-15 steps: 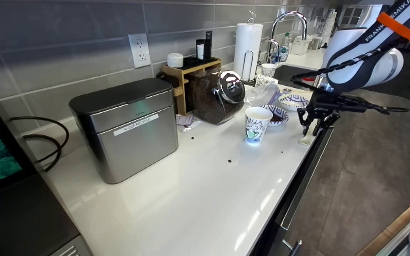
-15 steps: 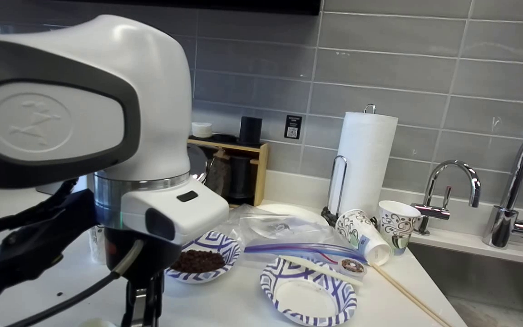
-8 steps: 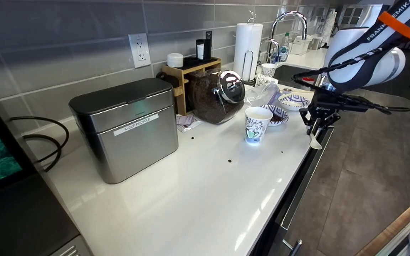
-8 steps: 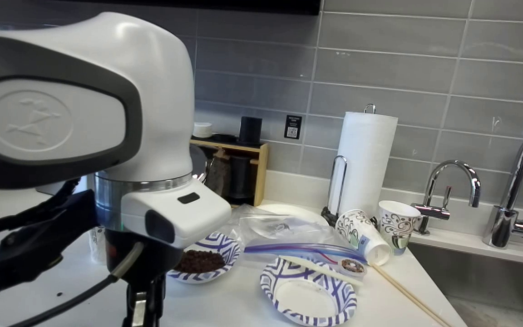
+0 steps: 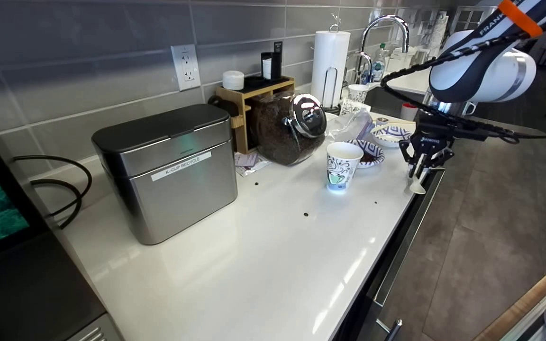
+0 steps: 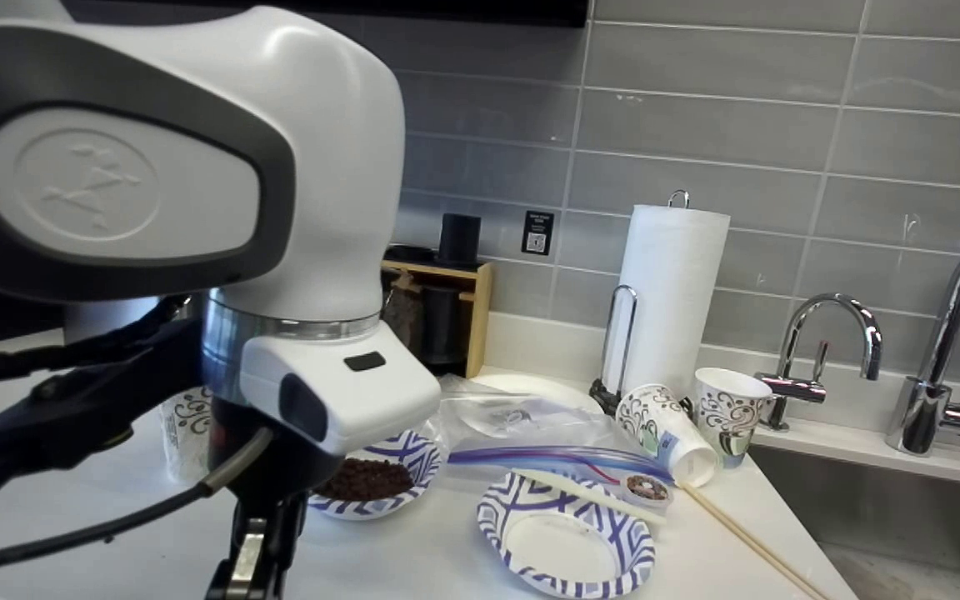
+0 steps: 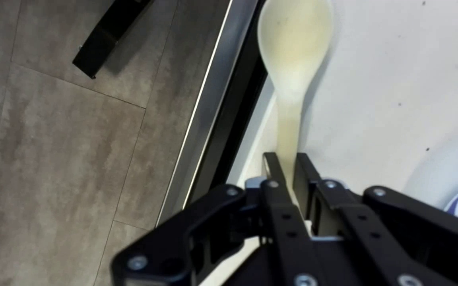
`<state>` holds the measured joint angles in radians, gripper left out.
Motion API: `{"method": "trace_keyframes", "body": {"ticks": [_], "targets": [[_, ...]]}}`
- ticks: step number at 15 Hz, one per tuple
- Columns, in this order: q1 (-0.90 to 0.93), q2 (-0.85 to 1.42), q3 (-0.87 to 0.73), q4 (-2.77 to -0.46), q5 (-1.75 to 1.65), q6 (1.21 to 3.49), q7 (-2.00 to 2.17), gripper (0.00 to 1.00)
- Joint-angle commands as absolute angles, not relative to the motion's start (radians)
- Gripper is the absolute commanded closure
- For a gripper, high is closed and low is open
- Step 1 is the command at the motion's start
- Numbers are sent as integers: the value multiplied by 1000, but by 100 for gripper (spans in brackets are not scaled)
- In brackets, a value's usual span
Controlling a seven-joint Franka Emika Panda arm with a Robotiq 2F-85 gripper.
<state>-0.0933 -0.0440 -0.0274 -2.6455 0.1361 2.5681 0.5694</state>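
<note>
"Grey-brown floor [image 5: 481,213], then a glossy white counter [image 5: 235,284] above it. What next, by size?"

"A steel bin [image 5: 197,184] marked K-CUP RECYCLE, then a jar [image 5: 273,128] holding something dark. Both are well apart from the gripper [image 7: 287,161], which is at the counter's front edge."

"Smaller ware?"

"A patterned paper bowl [image 6: 426,463] with dark granules [image 6: 367,481] in it, and near it an upright paper cup [image 5: 341,163]. The cup looks light; a low sideways swing could topple it."

"And the fingers?"

"Clenched on the handle of a pale spoon [image 7: 296,39]. The wrist view shows both tips against it. The spoon's head [image 5: 417,188] extends beyond them, lower than the tips in an exterior view. Whether it touches the counter, I cannot tell."

"Hazards?"

"In my judgement, two. The handle is narrow, so a knock of the head against the edge could twist it in the grip. If the pinch is weak, the spoon could slide out and drop past the edge to the floor."

"Anything smaller?"

"Dark specks [image 5: 305,214] on the counter. Minor; a low pass might drag them along the surface."
</note>
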Motion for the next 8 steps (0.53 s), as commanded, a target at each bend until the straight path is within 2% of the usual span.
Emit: {"method": "trace_keyframes", "body": {"ticks": [1, 5, 8], "targets": [[-101, -98, -52, -2600, 137, 2434, 587, 97], [-119, -163, -55, -2542, 86, 2327, 656, 97], [-134, -194, -30, -2496, -1, 2334, 768, 97]]}}
